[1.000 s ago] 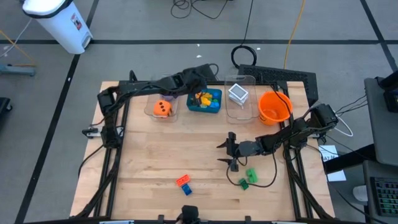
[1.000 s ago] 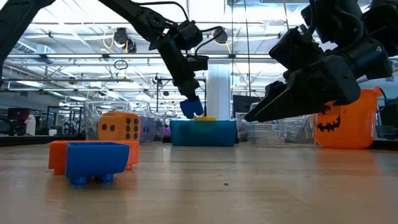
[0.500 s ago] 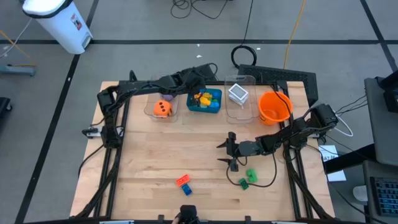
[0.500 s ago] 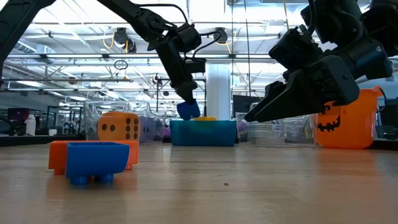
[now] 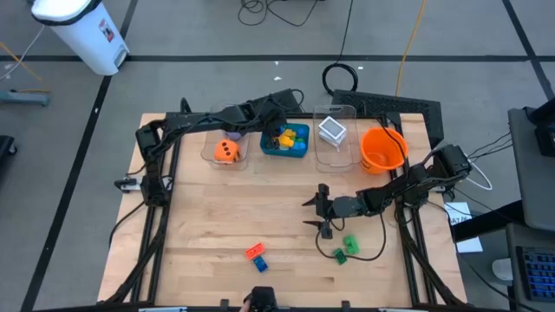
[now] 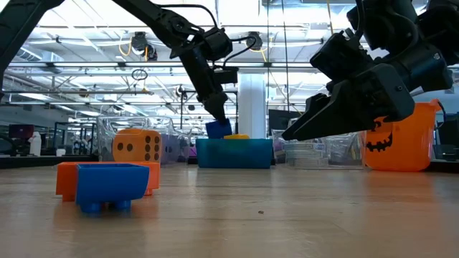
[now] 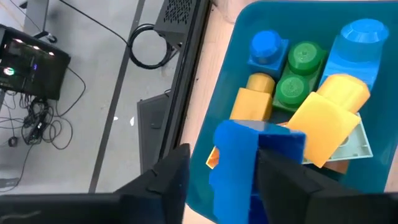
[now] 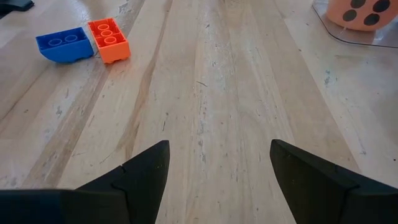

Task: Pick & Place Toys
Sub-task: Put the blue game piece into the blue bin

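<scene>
Between the left gripper's (image 7: 214, 186) two dark fingers, which stand apart on either side of it, sits a blue plastic building brick (image 7: 249, 163); whether they still pinch it cannot be told. Just beyond the fingertips, yellow, green and blue bricks (image 7: 305, 81) lie in the teal plastic tray (image 5: 287, 140). Over bare wooden table (image 8: 236, 112), the right gripper's (image 8: 219, 180) fingers stand wide and empty; an orange brick (image 8: 108, 40) touching a blue one (image 8: 62, 45) lies well ahead of them.

Two dark jointed arms, black cables
</scene>
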`<state>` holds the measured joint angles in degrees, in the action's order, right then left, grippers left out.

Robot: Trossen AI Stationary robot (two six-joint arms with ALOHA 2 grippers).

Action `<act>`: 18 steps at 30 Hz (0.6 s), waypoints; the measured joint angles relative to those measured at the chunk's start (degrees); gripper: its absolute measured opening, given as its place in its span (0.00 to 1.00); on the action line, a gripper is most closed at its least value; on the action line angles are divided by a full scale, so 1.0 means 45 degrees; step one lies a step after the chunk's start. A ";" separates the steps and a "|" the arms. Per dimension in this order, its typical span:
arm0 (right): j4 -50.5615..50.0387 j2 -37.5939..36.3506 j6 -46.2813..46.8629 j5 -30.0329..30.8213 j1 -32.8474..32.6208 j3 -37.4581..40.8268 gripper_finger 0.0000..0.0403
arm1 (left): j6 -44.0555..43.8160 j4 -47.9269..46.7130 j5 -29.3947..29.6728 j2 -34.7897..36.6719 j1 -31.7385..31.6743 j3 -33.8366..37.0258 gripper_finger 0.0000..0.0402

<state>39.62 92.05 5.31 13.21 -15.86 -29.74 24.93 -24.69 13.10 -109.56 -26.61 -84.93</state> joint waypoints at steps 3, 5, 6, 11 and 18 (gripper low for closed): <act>0.0000 0.0000 0.0003 0.0000 0.0000 0.0000 0.67 | -0.0005 0.0009 0.0000 0.0000 0.0000 0.0000 0.50; 0.0000 0.0000 0.0003 0.0000 0.0000 0.0000 0.67 | -0.0049 0.0009 0.0000 0.0000 0.0000 0.0000 0.54; 0.0000 0.0000 0.0003 0.0000 0.0000 0.0000 0.67 | -0.0114 0.0009 0.0000 0.0000 0.0000 0.0000 0.55; -0.0002 0.0000 0.0003 0.0000 0.0000 0.0000 0.67 | -0.0136 -0.0085 0.0297 0.0002 0.0107 0.0000 0.59; -0.0005 0.0000 0.0003 0.0000 0.0000 0.0000 0.67 | 0.0131 -0.1179 0.0763 0.0005 0.0514 0.0000 0.60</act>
<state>39.59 92.05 5.32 13.21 -15.86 -29.74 25.52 -29.99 16.53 -109.54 -24.30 -84.93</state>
